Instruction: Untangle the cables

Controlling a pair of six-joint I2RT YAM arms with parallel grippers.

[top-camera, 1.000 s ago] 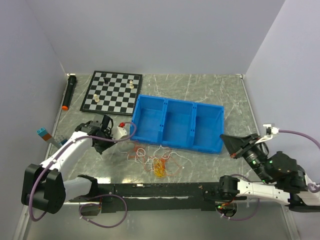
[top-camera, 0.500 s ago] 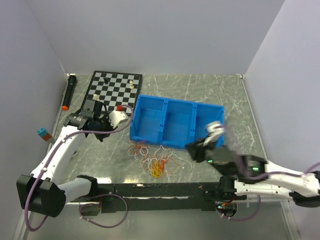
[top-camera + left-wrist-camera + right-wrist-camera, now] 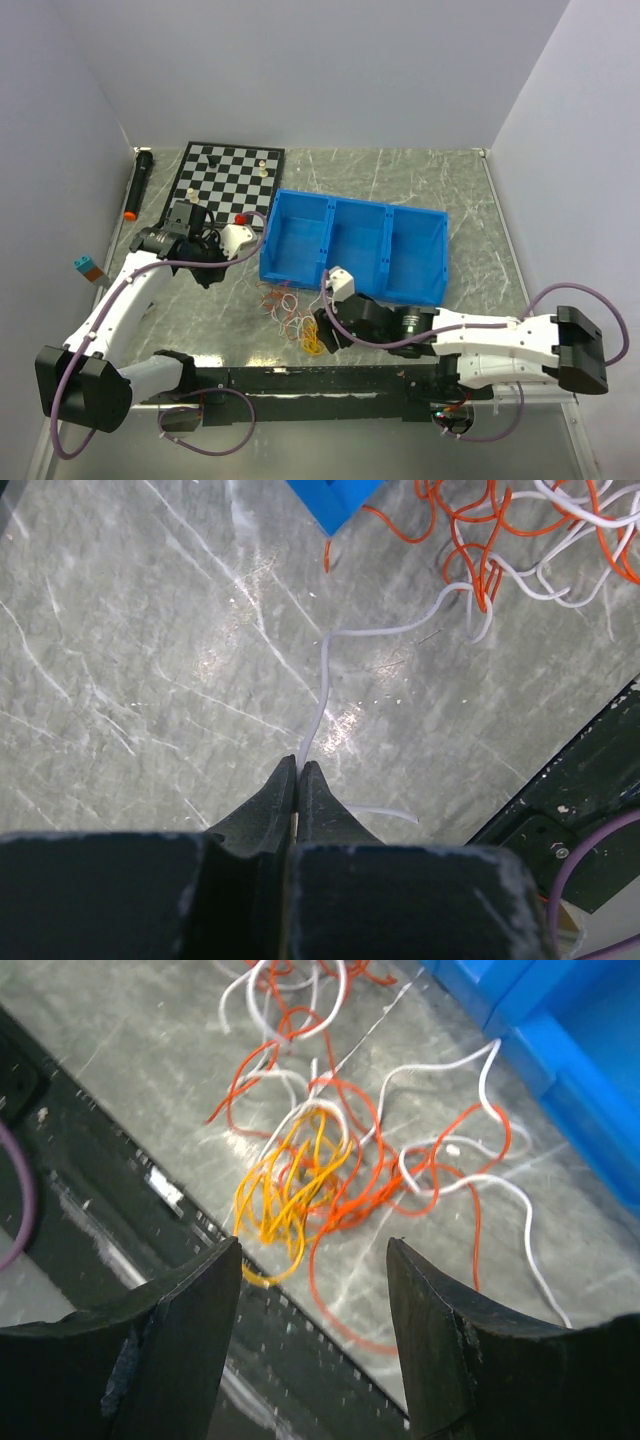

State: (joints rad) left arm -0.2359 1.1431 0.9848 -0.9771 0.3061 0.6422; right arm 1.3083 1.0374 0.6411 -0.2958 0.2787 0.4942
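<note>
One blue bin (image 3: 420,290) just behind cables (image 3: 300,320) | chessboard (image 3: 225,185) beyond | marker (image 3: 137,185) far-left

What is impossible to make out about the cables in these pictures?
Top external: the right gripper covers part of the cables; their crossings are too small.
Left wrist: the top edge cuts off the cables; the left gripper hides the pinched part of the white cable.
Right wrist: the top edge cuts them too.

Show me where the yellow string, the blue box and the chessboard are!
yellow string (image 3: 288,1192), right wrist view, the middle of its bundle.
blue box (image 3: 356,250), top external view, the bare floor of its middle compartment.
chessboard (image 3: 225,185), top external view, bare squares near its middle.
</note>
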